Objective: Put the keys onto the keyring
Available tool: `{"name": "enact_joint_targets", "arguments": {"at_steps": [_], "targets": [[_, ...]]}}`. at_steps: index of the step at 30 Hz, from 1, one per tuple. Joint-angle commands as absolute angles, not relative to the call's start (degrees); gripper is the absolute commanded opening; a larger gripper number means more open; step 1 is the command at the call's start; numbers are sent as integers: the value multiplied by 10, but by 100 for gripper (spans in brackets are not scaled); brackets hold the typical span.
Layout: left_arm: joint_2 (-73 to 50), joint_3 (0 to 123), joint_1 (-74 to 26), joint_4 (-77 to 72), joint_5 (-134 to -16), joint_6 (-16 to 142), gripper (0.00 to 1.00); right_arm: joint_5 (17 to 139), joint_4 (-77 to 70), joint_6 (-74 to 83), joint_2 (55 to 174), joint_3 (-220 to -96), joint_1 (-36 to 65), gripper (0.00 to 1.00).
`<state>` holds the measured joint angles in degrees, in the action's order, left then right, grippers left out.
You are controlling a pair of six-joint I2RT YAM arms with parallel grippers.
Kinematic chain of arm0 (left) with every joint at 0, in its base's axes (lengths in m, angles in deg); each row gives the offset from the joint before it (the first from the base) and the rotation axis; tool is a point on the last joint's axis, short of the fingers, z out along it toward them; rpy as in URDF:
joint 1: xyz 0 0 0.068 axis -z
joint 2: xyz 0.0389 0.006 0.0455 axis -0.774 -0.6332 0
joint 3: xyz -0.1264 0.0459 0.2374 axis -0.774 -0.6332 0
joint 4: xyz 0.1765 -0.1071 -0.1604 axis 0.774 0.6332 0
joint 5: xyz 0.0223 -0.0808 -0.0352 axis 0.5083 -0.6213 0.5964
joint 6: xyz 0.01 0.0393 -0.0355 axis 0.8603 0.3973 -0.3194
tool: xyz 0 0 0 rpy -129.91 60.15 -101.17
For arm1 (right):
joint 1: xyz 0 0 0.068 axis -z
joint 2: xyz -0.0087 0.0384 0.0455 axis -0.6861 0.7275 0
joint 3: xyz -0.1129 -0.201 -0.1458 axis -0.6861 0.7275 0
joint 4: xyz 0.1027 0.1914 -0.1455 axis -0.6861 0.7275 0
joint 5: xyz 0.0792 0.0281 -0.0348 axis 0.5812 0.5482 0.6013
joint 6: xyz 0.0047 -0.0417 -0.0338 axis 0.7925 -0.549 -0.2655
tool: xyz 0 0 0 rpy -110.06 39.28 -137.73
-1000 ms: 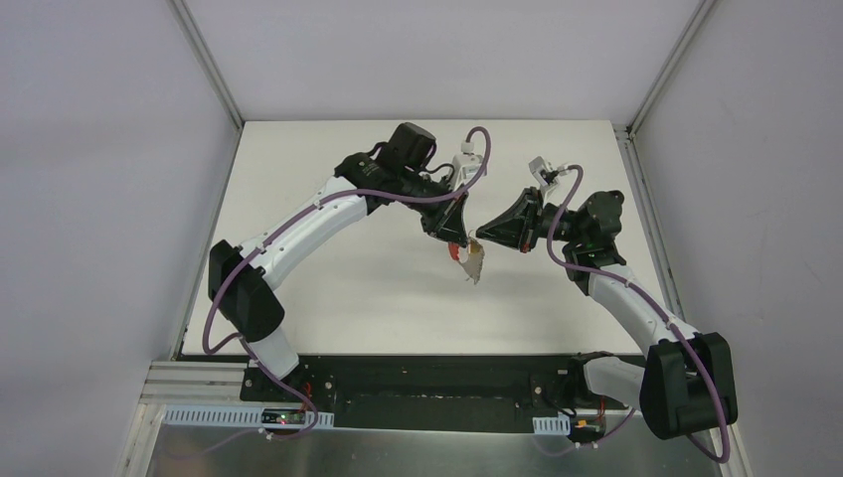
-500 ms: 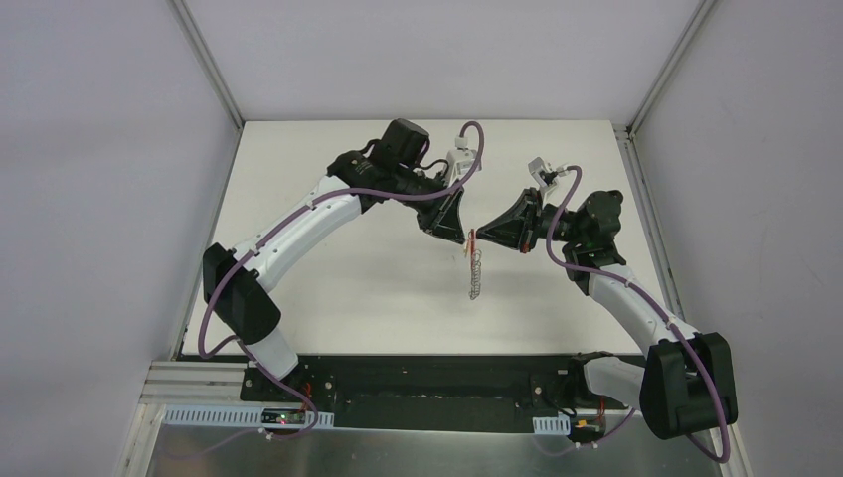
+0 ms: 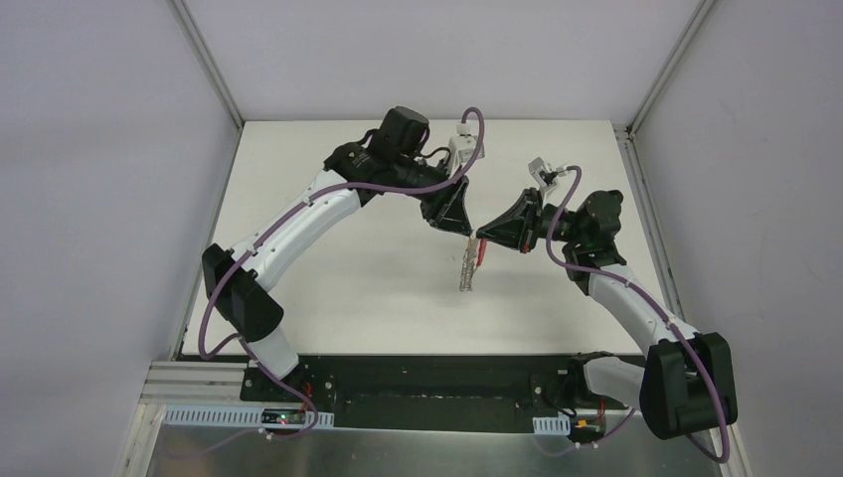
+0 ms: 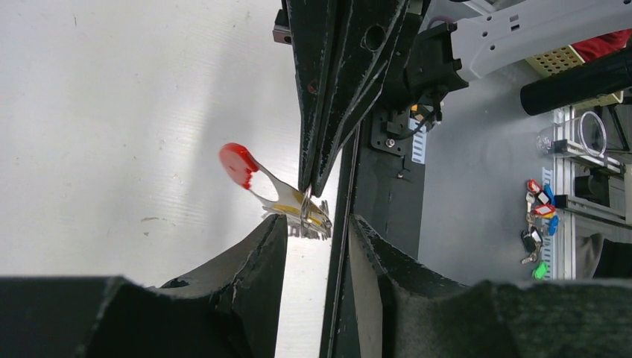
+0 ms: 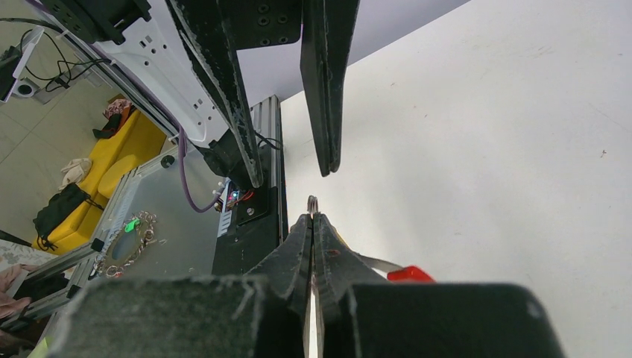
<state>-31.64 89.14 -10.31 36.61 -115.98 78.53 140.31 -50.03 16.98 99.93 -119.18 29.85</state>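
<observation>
White tabletop (image 3: 328, 288) lies under both arms, and nearest the bases the keyring (image 3: 467, 270) dangles above it, its beaded chain (image 3: 465, 278) lowest and its red band (image 4: 238, 161) sticking out sideways. The right gripper (image 5: 313, 218) pinches its top, fingers (image 5: 294, 246) pressed flat together. The key (image 4: 291, 200), yellow head showing, sits right at that pinch; whether it is threaded on cannot be told. Just beyond, the left gripper (image 5: 292, 177) hangs partly open, gripping nothing.
</observation>
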Motion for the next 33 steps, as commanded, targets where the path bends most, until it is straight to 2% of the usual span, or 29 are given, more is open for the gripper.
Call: {"name": "enact_joint_targets", "arguments": {"at_steps": [1,10,17,29,33], "targets": [[-332,917,-104,373,-1180,789,37,1415,-522,163,988,-1196,302,0],[-338,893,-91,365,-1191,796,33,1416,-523,163,989,-1196,301,0],[-338,883,-91,360,-1198,793,22,1416,-523,163,990,-1196,302,0],[-337,868,-90,343,-1199,783,12,1415,-523,163,992,-1196,301,0],[-339,870,-90,330,-1200,770,3,1415,-523,162,992,-1195,302,0]]}}
